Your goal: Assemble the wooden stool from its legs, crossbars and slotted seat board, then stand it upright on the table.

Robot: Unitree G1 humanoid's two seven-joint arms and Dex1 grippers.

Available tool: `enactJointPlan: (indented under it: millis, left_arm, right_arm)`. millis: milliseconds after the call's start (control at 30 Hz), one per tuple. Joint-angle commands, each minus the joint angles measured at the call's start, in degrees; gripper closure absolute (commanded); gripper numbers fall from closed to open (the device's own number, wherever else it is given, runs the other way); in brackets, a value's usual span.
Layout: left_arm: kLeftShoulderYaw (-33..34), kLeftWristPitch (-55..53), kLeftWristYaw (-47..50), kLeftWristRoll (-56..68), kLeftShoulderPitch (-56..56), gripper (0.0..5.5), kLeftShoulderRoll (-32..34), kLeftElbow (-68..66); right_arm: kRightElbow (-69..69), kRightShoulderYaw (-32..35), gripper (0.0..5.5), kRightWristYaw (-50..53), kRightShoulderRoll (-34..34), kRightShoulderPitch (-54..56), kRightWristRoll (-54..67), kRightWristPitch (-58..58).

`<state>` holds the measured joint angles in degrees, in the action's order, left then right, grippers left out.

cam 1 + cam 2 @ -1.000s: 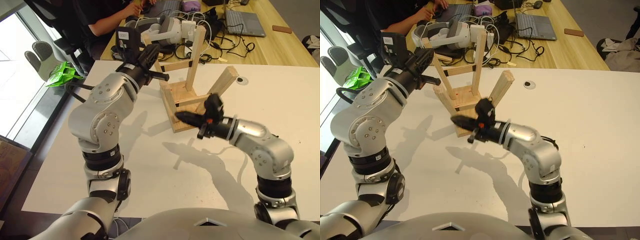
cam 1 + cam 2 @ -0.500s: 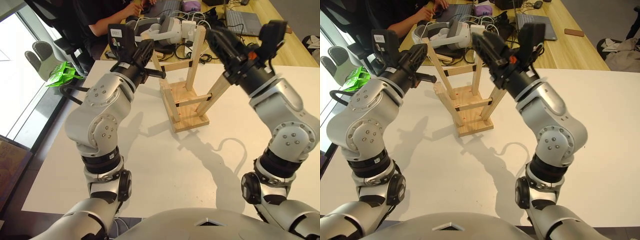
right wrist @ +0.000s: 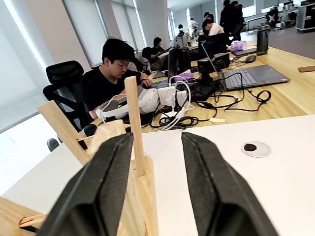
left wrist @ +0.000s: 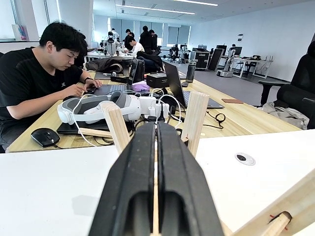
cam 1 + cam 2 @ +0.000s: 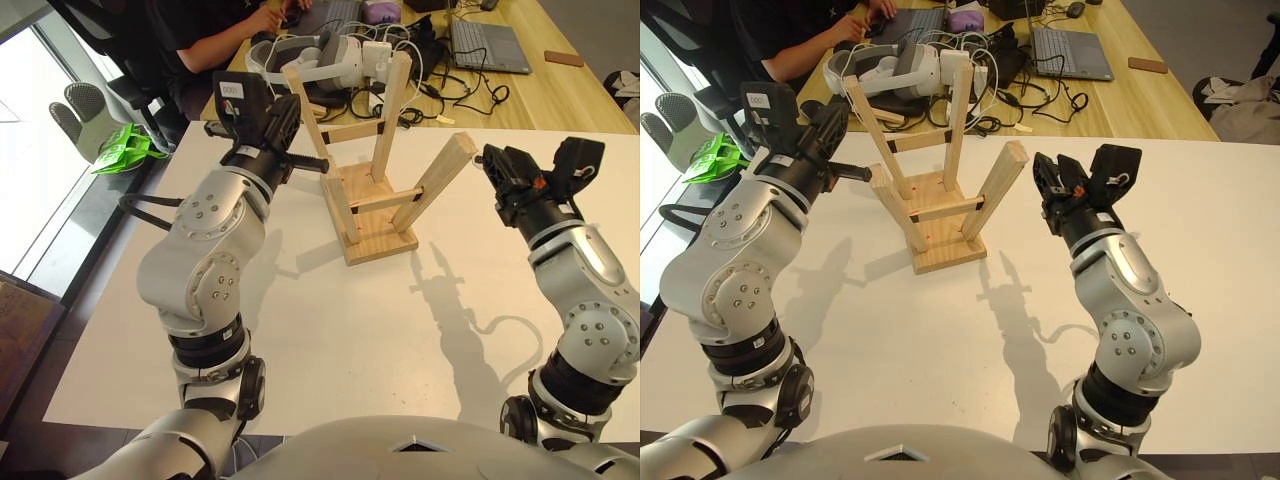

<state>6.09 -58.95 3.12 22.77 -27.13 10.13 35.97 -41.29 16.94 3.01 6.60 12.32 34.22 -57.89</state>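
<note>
Bright, even light leaves soft grey shadows on the white tabletop (image 5: 330, 330), the eye views bend at their edges, and the fingers (image 4: 133, 196) of the left pincer (image 4: 156, 129) blur up close.

The stool (image 5: 360, 190) stands upside down on the tabletop (image 5: 330, 350), toward its far side, with the seat board (image 5: 385, 243) down and the legs up. My left fingers (image 4: 130, 187) hang just left of it, near the far-left leg (image 5: 305, 105). My right fingers (image 5: 508, 172) hang to its right, apart from the tilted right leg (image 5: 443, 170). Behind it lies a second tabletop (image 5: 560, 100), carrying a headset (image 5: 320, 60) on the left, cables (image 5: 440, 75) in the middle and a laptop (image 5: 487, 45) on the right.
</note>
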Motion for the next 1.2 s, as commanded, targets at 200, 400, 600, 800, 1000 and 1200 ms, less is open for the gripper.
enactJointPlan:
  millis: [200,400,600,800,1000,1200]
  left_arm:
    - [-1.82,0.41,-0.58,-1.72,-0.07,5.45,0.05,0.38]
    - [-3.07,0.87,-0.29,-2.83,1.5,5.45,-0.85,1.16]
    - [-5.24,1.96,-0.02,-4.01,1.8,5.45,-2.71,0.65]
    - [-6.02,2.9,0.15,-5.15,2.1,5.45,-3.95,0.34]
    - [-6.35,3.43,-0.32,-5.64,1.55,5.45,-4.37,-0.12]
    - [-6.11,3.44,-0.19,-5.97,1.84,5.45,-4.63,0.18]
  right_arm:
    - [-0.49,-1.99,3.7,-3.9,0.51,-3.31,3.54,1.18]
    - [-3.38,-2.82,2.71,-6.51,1.04,-6.78,7.37,3.04]
    - [3.36,-3.84,1.86,-8.08,5.46,-5.37,3.79,5.54]
    - [9.25,-7.01,1.86,-11.44,7.73,-3.45,0.4,9.91]
    - [13.09,-10.53,1.86,-15.4,7.27,-0.07,0.33,12.91]
    - [15.97,-12.58,2.04,-16.94,7.54,1.67,-1.31,14.71]
